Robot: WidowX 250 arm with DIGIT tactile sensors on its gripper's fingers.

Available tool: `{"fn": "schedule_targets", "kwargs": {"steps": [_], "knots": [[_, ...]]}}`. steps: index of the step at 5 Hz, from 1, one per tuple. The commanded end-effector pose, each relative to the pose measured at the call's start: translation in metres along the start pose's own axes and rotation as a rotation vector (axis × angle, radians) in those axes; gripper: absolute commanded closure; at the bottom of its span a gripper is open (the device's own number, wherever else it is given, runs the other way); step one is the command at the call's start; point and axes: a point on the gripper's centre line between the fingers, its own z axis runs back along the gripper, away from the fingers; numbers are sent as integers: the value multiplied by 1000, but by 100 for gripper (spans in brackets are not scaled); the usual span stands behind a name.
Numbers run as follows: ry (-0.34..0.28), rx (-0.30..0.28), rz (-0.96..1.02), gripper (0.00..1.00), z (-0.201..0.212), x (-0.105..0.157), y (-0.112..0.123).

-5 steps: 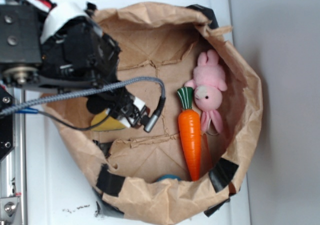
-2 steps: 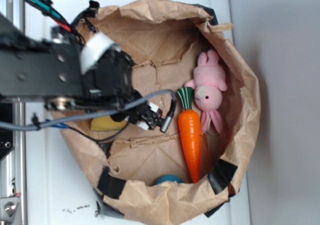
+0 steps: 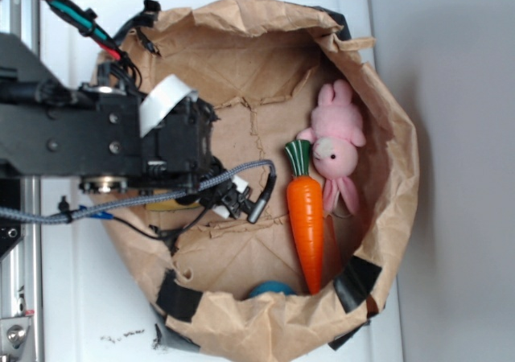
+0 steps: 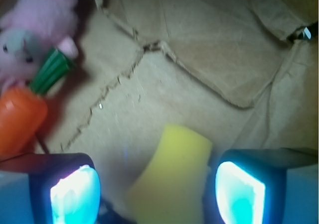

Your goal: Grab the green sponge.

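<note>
Yellow sponge (image 4: 169,176) sits between the claw's (image 4: 157,189) spread fingers (image 4: 239,194), untouched. Arm (image 3: 105,141) reaches into the bag (image 3: 394,177) from left.

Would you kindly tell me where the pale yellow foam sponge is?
In the wrist view, the pale yellow foam sponge lies on the brown paper bag's floor, between the open gripper's fingers.

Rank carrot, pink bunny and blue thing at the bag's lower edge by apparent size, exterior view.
1. carrot, longest.
2. pink bunny, shorter but wider, so close to the carrot in area.
3. blue thing, smallest as seen, though the bag's wall hides most of it, so true size is unclear.
</note>
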Motion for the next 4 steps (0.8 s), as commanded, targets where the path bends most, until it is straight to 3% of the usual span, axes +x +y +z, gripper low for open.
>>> {"fn": "schedule_targets", "kwargs": {"steps": [1, 2, 3, 4], "knots": [[-3, -11, -8, 0, -1, 8, 5], [25, 19, -22, 0, -7, 3, 5], [51, 10, -25, 0, -20, -3, 6], [73, 1, -44, 0, -22, -31, 49]]}}
